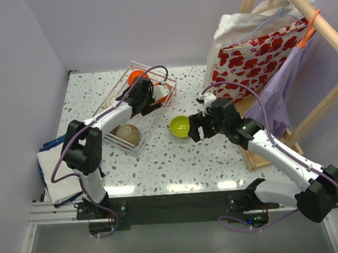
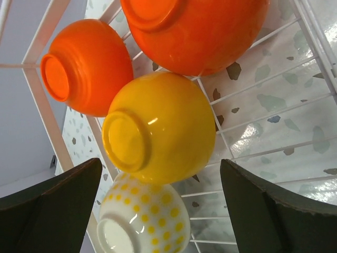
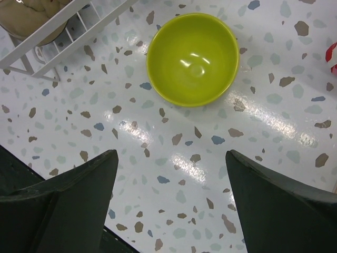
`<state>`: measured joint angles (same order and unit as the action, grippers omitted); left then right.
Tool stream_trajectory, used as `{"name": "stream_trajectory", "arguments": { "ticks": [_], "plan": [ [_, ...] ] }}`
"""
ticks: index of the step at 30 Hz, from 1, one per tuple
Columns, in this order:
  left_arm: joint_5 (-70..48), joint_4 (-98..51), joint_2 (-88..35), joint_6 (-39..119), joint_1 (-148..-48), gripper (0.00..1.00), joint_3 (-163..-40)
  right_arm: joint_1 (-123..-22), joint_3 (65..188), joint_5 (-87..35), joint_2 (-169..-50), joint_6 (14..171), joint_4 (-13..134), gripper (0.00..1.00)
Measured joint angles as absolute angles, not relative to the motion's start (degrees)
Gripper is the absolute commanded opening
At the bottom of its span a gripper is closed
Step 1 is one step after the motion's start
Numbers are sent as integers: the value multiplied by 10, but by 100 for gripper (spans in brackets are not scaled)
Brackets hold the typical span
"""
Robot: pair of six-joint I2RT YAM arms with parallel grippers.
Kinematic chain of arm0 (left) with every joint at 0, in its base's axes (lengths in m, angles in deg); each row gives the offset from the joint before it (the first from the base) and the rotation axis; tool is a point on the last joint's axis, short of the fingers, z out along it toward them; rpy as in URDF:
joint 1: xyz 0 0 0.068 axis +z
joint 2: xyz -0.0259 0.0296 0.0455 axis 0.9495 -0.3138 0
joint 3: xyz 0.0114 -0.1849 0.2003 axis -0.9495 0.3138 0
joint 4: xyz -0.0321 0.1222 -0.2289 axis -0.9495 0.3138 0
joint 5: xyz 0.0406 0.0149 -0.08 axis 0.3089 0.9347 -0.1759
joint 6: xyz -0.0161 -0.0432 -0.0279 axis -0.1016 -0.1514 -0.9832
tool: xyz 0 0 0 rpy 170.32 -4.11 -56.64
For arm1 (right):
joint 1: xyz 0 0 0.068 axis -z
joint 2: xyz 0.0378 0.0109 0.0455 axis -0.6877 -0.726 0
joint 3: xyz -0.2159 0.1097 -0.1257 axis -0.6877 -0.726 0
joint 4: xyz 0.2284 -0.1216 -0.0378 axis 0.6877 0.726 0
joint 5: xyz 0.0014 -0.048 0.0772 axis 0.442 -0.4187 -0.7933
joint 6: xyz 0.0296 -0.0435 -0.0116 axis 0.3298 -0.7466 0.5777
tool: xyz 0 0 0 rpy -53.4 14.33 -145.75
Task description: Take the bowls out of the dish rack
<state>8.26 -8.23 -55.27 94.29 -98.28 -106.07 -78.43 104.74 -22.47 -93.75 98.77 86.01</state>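
Left gripper (image 2: 160,184): jaws wide apart, empty, poised at yellow-orange bowl (image 2: 163,126) in dish rack (image 2: 37,89).
Right gripper (image 3: 171,179): spread open, empty, above table (image 3: 263,132).
Lime green bowl (image 3: 192,58): upright on table, beside rack.
Also racked: 2 orange-red bowls (image 2: 87,66), cream bowl (image 2: 142,219), tan bowl (image 1: 127,133), seemingly inverted.

White arms (image 1: 114,115), black joints (image 1: 81,147), purple cables (image 1: 258,98)

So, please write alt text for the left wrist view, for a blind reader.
The wire dish rack holds one orange-red bowl at top, another orange-red bowl at left, a yellow-orange bowl in the middle, a cream dotted bowl below, all bases toward the camera. The left gripper is open.
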Motion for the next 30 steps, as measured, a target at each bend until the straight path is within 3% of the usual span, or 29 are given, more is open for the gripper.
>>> {"name": "stream_trajectory", "arguments": {
  "ticks": [30],
  "plan": [
    [150, -158, -614, 944, -993, 100, -1056, -784, 1090, -240, -976, 1014, 887, 88]
  ]
}}
